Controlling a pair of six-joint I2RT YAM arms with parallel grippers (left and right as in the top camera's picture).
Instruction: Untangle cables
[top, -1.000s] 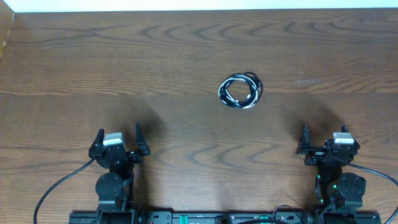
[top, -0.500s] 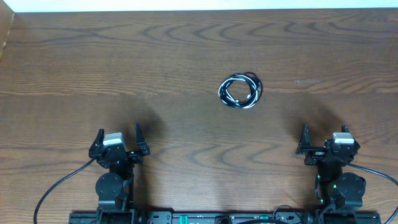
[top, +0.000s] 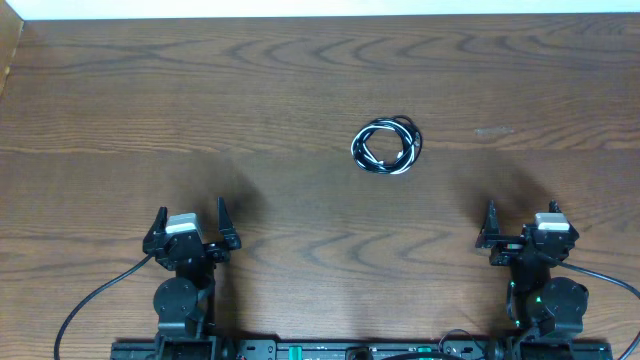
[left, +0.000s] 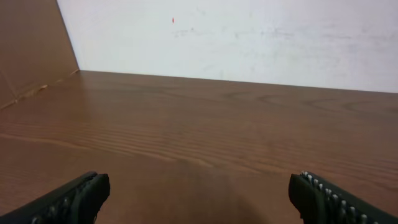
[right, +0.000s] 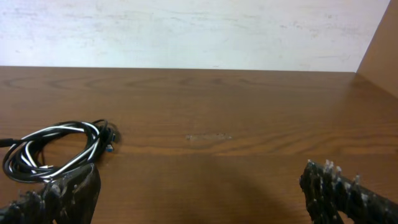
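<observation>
Nothing moves: both arms idle, cables (top: 387, 147) untouched

Since a second ago the scene is unchanged, so untangling has not begun. The left gripper (top: 191, 216) and right gripper (top: 521, 222) hold their fingers spread wide and empty. The black-and-white coil lies flat on the desk (top: 200, 100), right of centre, well ahead of both and nearer the right. Its slightly longer axis runs left to right, plug ends tucked at its right edge.
</observation>
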